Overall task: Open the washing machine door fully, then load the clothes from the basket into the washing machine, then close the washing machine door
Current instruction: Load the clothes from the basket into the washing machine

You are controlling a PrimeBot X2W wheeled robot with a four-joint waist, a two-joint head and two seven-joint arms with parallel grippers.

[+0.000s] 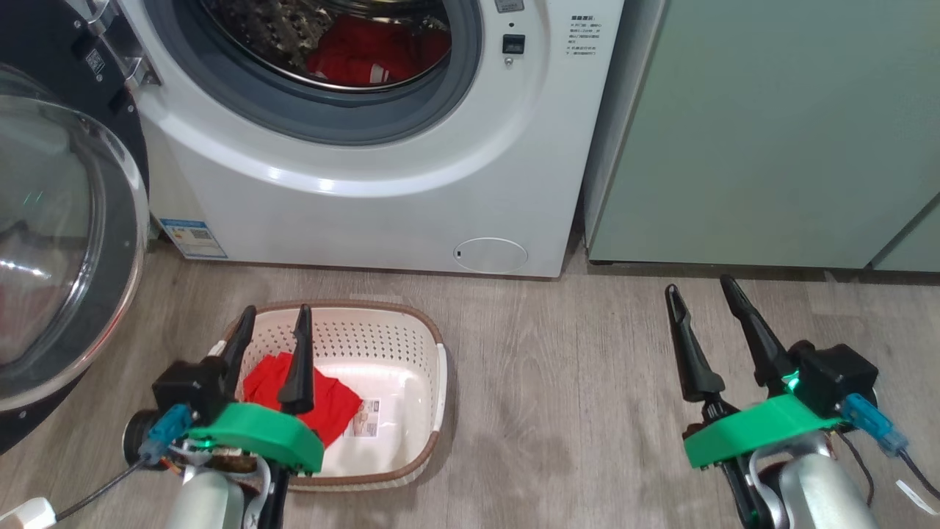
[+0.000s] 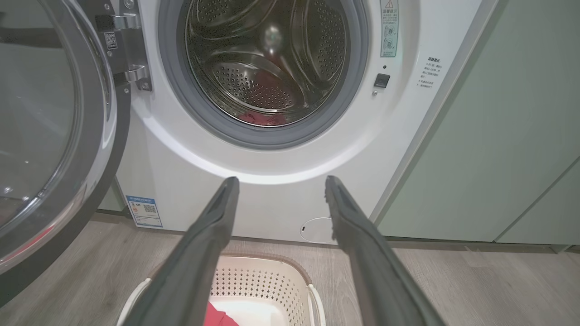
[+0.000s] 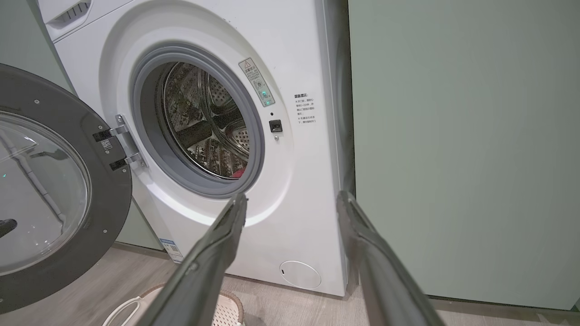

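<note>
Nearest, both claws hang spread wide and empty: the left gripper [image 1: 275,314] over the basket [image 1: 382,339], which sits on the grey wood-look floor [image 1: 573,382] just before the washing machine [image 1: 367,213] with red clothes [image 1: 334,408] in it, the right gripper [image 1: 699,288] over bare floor off the machine's right front corner. Beyond, the washing machine door [image 1: 66,242] stands swung wide at the machine's left, more red cloth [image 1: 367,55] lies in its drum, and pale green cabinets [image 1: 764,132] butt against its right side.

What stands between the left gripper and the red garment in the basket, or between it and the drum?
Nothing visible. The left gripper, open, hangs over the clothes in the open-topped basket; the washing machine door is swung aside, leaving the drum mouth unblocked.
</note>
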